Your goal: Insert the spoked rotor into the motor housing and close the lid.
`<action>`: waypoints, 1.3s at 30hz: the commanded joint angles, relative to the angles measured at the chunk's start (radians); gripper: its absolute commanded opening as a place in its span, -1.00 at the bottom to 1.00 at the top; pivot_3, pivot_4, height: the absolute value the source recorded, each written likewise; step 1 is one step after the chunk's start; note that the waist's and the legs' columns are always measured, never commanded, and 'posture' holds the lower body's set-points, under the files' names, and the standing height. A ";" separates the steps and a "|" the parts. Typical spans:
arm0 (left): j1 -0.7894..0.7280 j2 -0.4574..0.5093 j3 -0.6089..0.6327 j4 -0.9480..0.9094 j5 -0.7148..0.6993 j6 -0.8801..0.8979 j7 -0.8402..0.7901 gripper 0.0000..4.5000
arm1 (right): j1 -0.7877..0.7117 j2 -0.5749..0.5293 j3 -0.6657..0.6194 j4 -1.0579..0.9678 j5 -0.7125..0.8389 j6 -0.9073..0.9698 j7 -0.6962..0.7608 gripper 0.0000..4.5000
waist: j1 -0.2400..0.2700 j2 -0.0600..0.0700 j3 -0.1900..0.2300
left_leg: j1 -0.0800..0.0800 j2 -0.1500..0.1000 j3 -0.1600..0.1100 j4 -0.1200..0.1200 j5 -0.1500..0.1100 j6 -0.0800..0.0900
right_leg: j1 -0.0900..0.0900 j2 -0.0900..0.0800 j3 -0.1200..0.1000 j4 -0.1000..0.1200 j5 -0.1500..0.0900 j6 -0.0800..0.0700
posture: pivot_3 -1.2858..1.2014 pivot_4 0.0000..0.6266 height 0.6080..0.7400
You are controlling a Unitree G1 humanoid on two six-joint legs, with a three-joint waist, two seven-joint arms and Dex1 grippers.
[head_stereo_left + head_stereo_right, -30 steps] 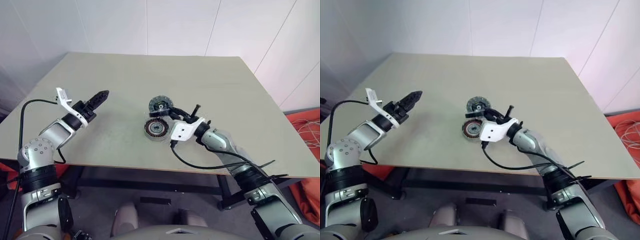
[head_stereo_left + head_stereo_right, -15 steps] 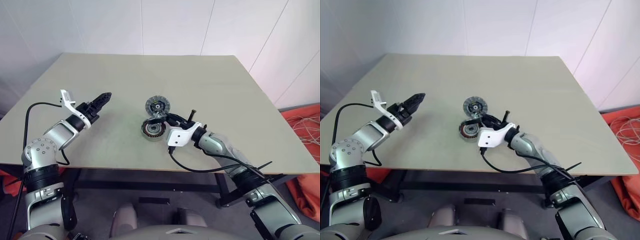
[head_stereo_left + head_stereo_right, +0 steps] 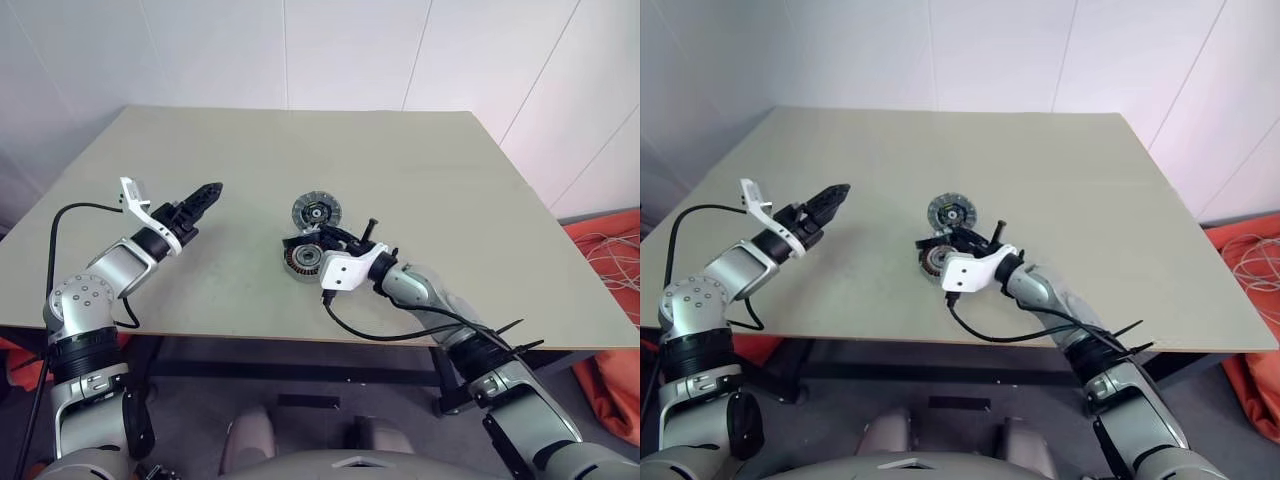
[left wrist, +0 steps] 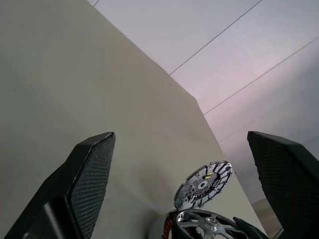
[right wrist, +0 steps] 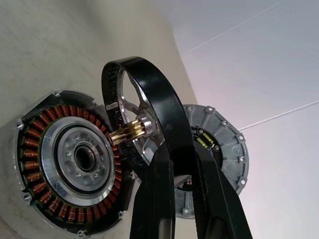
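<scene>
The right gripper is pinching the spoked rotor by its dark rim, tilted on edge just over the motor housing near the table's middle. The lid is lying just beyond. Rigid, probably heavy, slick metal; a rim grip suits it. The left gripper is hanging wide open, empty, well left.

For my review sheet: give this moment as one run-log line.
right pincer: shut on rotor, edge-on just over housing | left pincer: open, empty | lid: on table behind housing | rotor: not yet inserted
</scene>
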 commanded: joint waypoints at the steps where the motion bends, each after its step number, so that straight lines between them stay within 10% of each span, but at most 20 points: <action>1: -0.027 0.004 0.011 -0.017 -0.004 -0.020 -0.010 1.00 | -0.032 0.008 0.001 0.001 0.002 -0.019 -0.020 -0.92 | 0.000 0.000 0.000 | 0.000 0.000 0.000 0.000 0.000 0.000 | 0.000 0.000 0.000 0.000 0.000 0.000 | 0.03 -1.00 1.00; 14: -0.034 0.006 0.003 -0.012 0.006 -0.025 -0.021 1.00 | -0.039 0.014 0.015 0.039 0.002 -0.027 -0.030 -0.92 | -0.001 -0.001 0.000 | 0.000 0.000 0.000 0.000 0.000 0.000 | 0.000 0.000 0.000 0.000 0.000 0.000 | 0.03 -1.00 1.00; 27: -0.036 0.008 0.003 -0.011 0.016 -0.024 -0.034 1.00 | -0.010 -0.016 -0.007 -0.016 0.076 -0.044 0.058 0.99 | 0.000 -0.001 0.000 | 0.000 0.000 0.000 0.000 0.000 0.001 | 0.000 0.000 0.000 0.000 0.000 0.000 | 0.03 -1.00 1.00; 39: -0.048 0.004 -0.004 0.000 0.019 -0.020 -0.039 1.00 | -0.010 -0.111 -0.035 -0.202 0.212 0.057 0.289 0.99 | 0.000 -0.002 0.000 | 0.000 0.000 -0.001 0.000 -0.001 0.001 | 0.000 0.000 0.000 -0.001 0.000 0.000 | 0.03 -1.00 1.00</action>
